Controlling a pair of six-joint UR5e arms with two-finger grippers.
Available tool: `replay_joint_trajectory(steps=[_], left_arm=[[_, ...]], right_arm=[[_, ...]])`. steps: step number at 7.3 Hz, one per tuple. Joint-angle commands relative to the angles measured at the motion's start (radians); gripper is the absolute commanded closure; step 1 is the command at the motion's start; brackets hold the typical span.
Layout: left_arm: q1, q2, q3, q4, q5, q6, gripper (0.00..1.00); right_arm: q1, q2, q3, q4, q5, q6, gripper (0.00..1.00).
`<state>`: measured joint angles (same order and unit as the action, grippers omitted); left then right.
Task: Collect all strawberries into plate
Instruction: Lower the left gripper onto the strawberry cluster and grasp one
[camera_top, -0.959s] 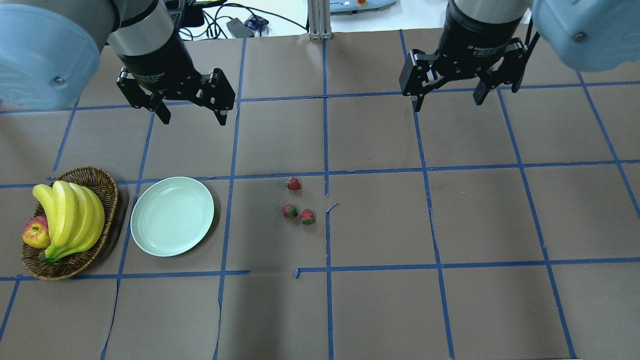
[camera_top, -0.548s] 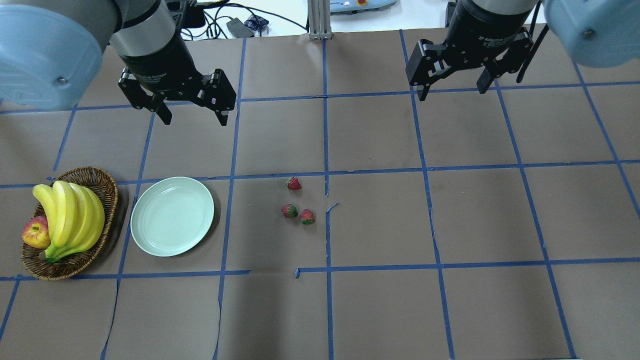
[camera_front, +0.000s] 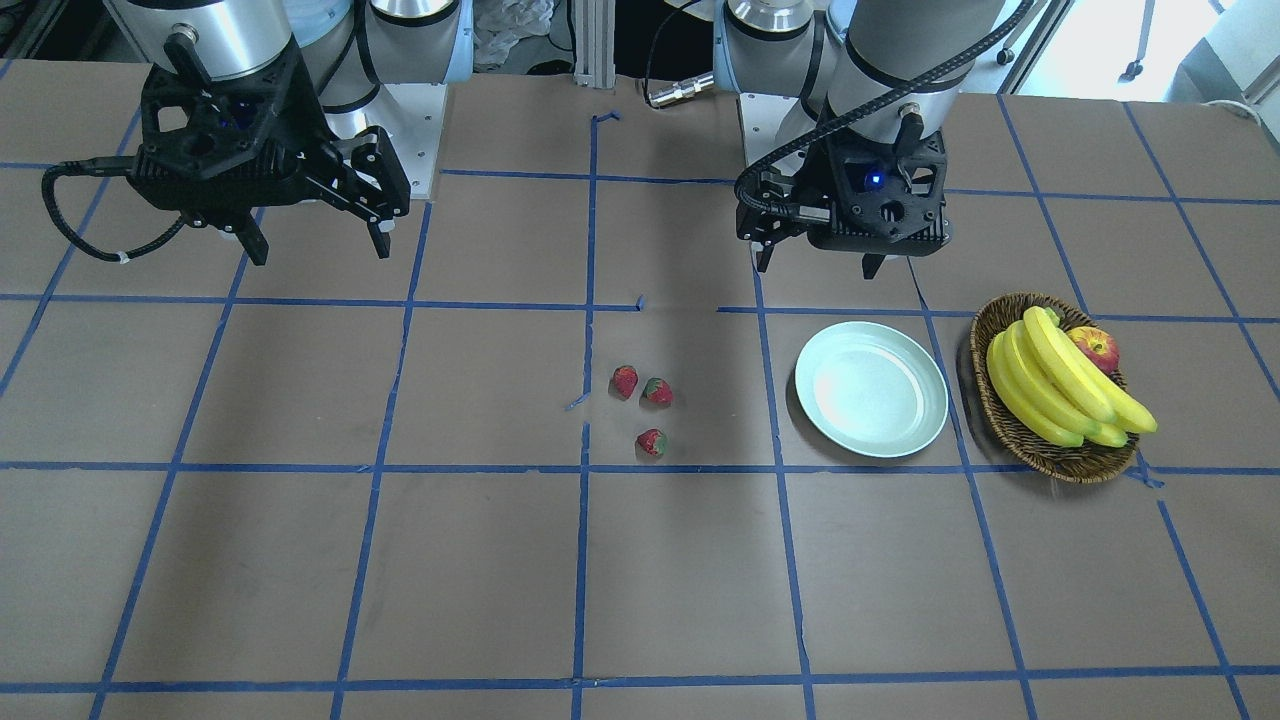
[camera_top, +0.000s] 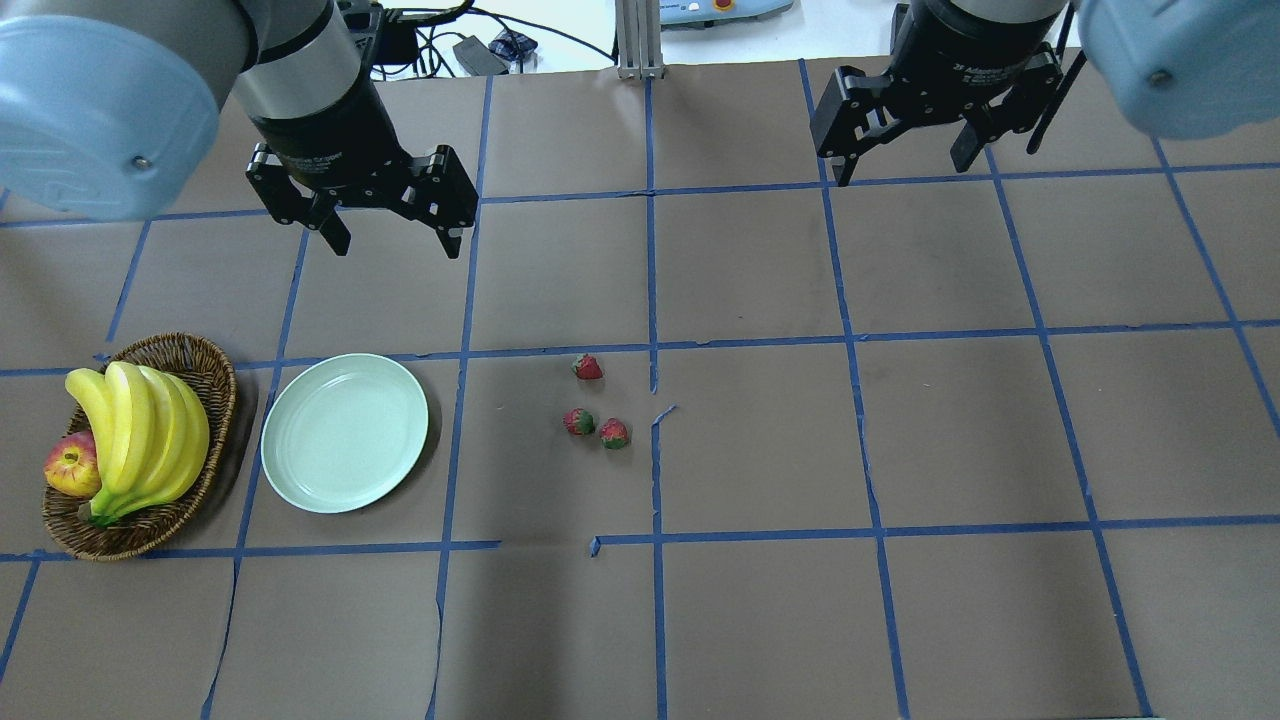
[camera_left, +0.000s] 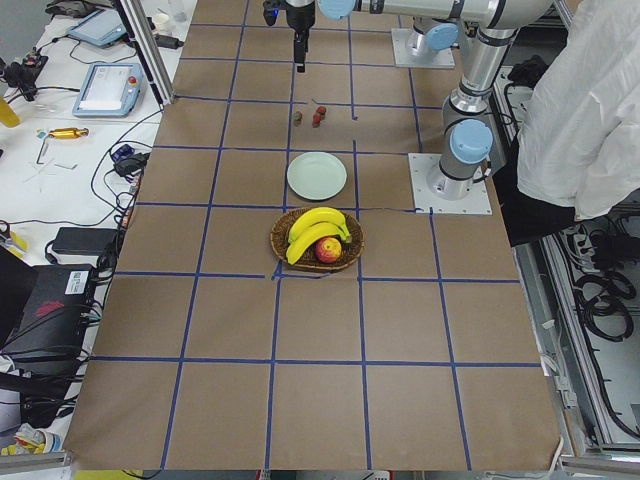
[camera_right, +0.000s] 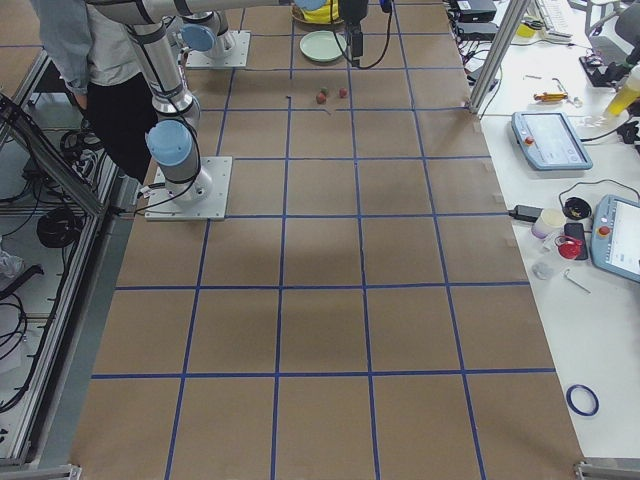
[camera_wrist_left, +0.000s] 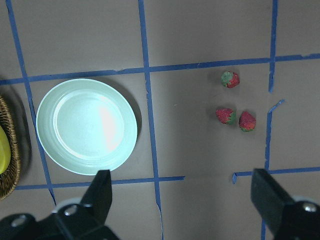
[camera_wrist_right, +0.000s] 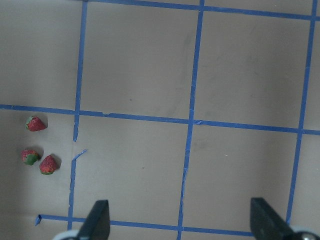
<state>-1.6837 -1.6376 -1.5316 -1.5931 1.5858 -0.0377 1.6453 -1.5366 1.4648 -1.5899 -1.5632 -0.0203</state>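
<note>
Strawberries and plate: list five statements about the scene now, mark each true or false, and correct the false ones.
1. The plate is empty. True.
2. All three strawberries lie on the table, outside the plate. True.
3. The left end effector holds a strawberry. False: it is open and holds nothing.
4. The apple sits on the plate. False: it is in the basket, beside the bananas.
5. The right end effector is open. True.
</note>
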Motion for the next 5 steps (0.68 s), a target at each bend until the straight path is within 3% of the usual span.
replay_joint_trajectory(steps=[1,2,3,5], left_arm=[[-0.086,-0.040,-0.161,0.163,-0.048,-0.045,0.00],[-0.123,-0.059,-0.289,0.373,-0.058,-0.136,0.00],[-0.129,-0.086,-0.380,0.498,-0.058,-0.157,0.00],[-0.136,-0.164,-0.420,0.574,-0.090,-0.227,0.02]], right_arm=[[-0.001,0.001,0.000,0.005,0.002,-0.003,0.00],[-0.001,0.001,0.000,0.008,0.002,-0.003,0.00],[-0.001,0.001,0.000,0.007,0.003,-0.003,0.00],[-0.001,0.001,0.002,0.010,0.003,-0.003,0.00]])
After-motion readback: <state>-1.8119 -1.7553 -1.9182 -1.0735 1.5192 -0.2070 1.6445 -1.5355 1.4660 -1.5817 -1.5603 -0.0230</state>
